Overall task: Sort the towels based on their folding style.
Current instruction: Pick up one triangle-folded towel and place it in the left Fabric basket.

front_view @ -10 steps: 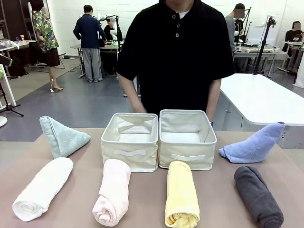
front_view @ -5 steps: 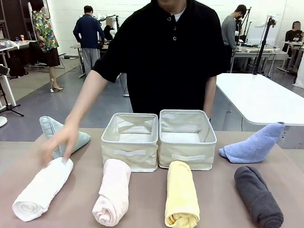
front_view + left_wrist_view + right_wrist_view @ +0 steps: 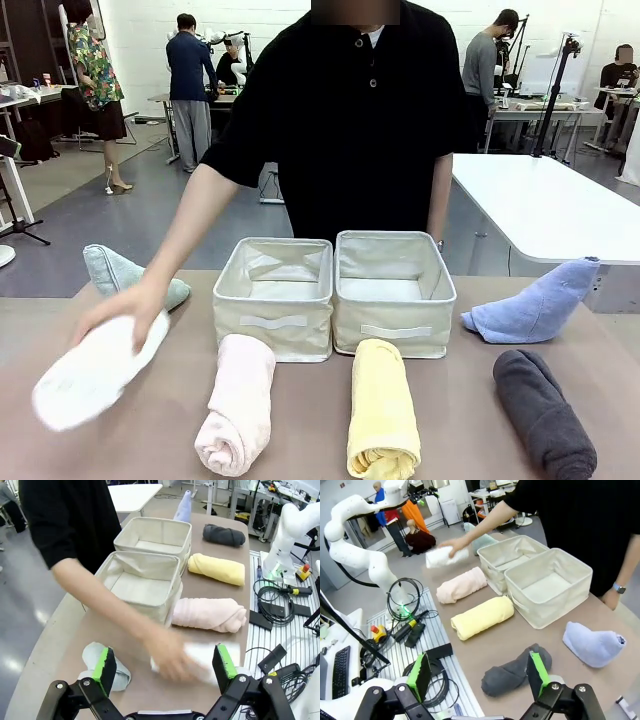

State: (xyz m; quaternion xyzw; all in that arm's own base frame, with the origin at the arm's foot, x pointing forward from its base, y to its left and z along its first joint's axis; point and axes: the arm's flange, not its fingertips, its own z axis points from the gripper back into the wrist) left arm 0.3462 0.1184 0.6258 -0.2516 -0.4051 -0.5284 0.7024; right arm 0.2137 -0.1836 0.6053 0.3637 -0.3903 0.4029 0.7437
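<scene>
**White Roll Gripped by a Person's Hand at the Counter's Left End**

The white rolled towel is gripped at its far end by a person's hand, which is reached across from the far side. The towel is blurred, and whether it touches the counter cannot be told. Just behind the hand, a pale teal cone towel is seen at the far left, partly hidden by the forearm.

Two cream bins are set side by side, touching, in the middle of the counter: the left bin and the right bin. No towel is seen inside either.

A pale pink roll is laid just in front of the left bin, and a yellow roll just in front of the right bin, both pointing toward the near edge. A dark grey roll is laid at the right end, with a light blue cone towel just behind it, tipped on its side.

In the left wrist view the left jaws are spread wide above the white roll and the hand, with nothing grasped. In the right wrist view the right jaws are likewise released, spread above the dark grey roll and well clear of it.
</scene>
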